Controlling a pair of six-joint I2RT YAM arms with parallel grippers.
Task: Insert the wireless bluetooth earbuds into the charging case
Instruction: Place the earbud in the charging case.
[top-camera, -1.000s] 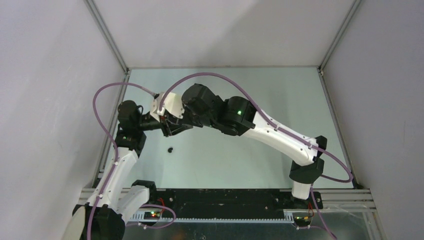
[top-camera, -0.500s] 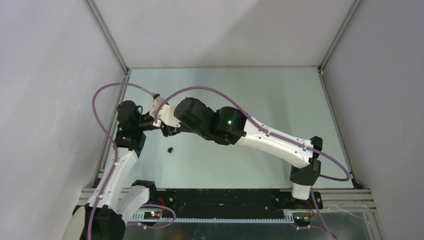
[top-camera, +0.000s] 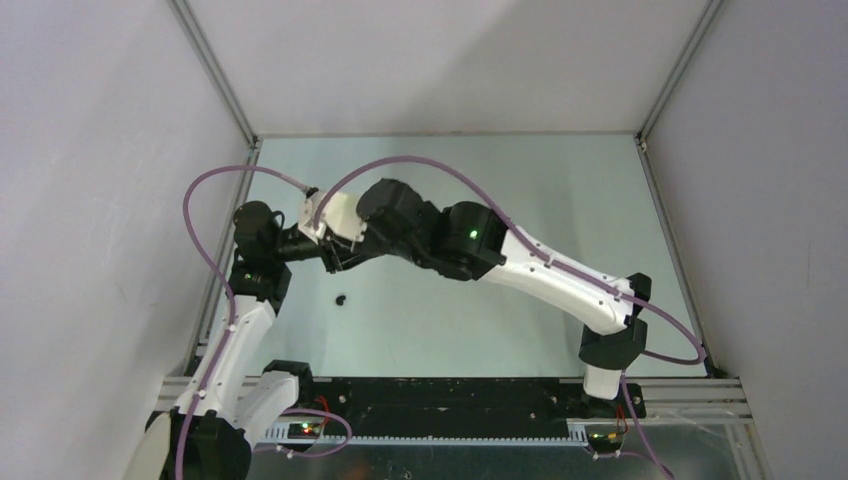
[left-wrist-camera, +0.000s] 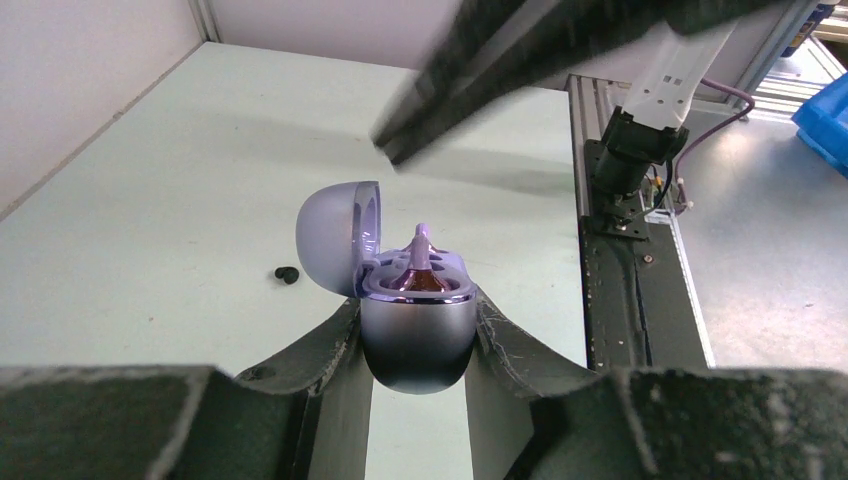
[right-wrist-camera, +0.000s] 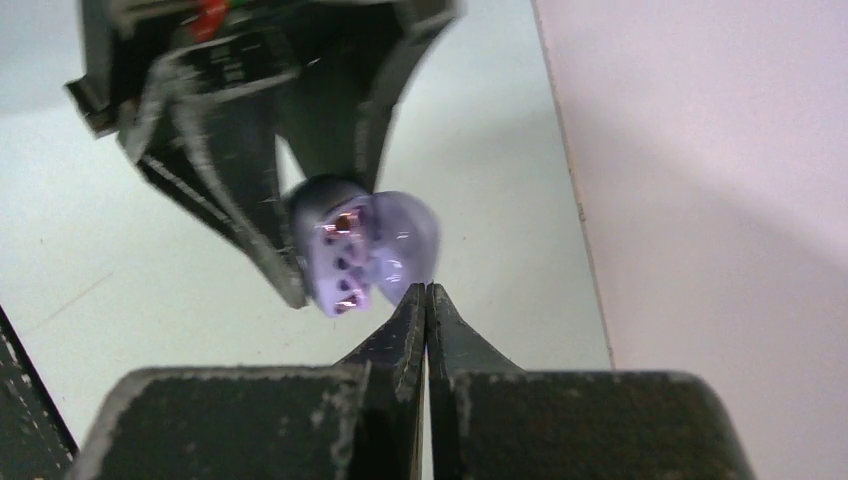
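Note:
My left gripper (left-wrist-camera: 418, 318) is shut on the lilac charging case (left-wrist-camera: 415, 345) and holds it upright above the table, with its lid (left-wrist-camera: 335, 235) open to the left. The case is empty. My right gripper (right-wrist-camera: 427, 290) is shut with nothing between its tips, which sit right beside the open lid (right-wrist-camera: 408, 245). Its fingers (left-wrist-camera: 500, 80) show blurred above the case in the left wrist view. One glossy black earbud (left-wrist-camera: 287, 274) lies on the table, also seen from above (top-camera: 341, 299). The other earbuds are out of view.
The pale green table (top-camera: 520, 190) is walled on the left, back and right. A black rail (top-camera: 450, 395) with the arm bases runs along the near edge. Purple cables (top-camera: 200, 215) loop over both arms.
My right wrist dipped left and down toward the case, then drew back a little. The left gripper and case have barely moved. The black earbud has not moved.

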